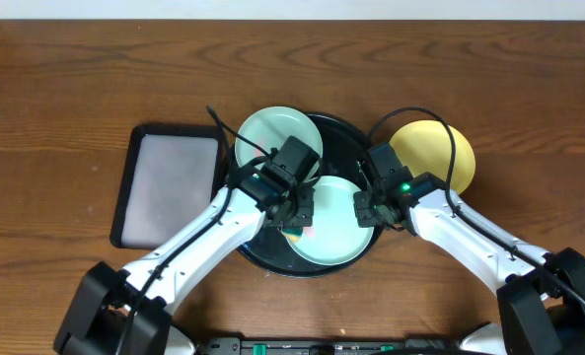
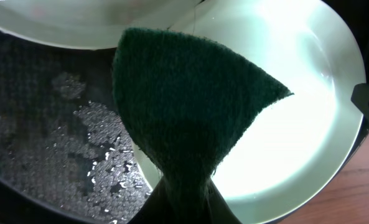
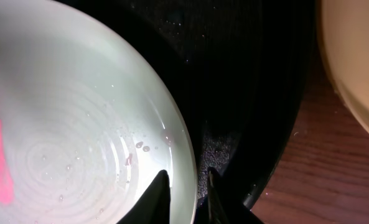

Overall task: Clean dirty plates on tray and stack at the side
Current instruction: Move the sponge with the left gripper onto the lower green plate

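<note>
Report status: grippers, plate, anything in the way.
Left gripper shut on green scouring pad over mint plate. Right gripper slightly open astride its rim. Reddish specks on plate. Other mint plate, yellow plate aside.

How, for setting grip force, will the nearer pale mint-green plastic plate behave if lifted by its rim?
Probably slippery: droplets bead on the pale mint-green plastic plate. Likely stiff and light: thin rim, shape unbent. Being wide, it may tilt edge-held.

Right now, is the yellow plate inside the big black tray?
No, the yellow plate lies on the wooden table, just outside the tray and its right rim.
</note>
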Available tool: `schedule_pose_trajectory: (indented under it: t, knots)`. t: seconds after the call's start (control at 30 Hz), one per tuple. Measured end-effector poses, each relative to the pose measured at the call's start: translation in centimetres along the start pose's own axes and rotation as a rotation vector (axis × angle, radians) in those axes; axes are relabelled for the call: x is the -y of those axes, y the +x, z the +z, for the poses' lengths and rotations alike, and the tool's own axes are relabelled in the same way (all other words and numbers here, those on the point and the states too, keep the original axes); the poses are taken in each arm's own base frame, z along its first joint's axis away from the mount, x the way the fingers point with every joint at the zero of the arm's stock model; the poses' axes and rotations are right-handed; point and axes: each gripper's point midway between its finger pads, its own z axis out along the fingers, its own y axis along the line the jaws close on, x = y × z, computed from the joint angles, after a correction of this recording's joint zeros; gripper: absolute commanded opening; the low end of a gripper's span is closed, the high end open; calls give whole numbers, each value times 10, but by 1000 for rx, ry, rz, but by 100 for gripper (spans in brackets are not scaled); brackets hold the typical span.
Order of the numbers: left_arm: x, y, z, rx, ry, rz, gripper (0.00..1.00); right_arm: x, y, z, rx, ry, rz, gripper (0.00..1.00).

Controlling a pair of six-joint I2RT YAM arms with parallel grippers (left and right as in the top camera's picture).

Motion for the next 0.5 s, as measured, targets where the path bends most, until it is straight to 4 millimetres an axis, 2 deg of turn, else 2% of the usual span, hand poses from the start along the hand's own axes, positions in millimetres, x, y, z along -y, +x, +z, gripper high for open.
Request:
schedule_pose_trajectory:
  t: [0.27,0.5]
  knots:
    - [17,3,3,19,14,48,7,2,5,0,-17,6,0,15]
    - [15,2,3,37,-11,38,7,5,13,2,-44,15,0,15]
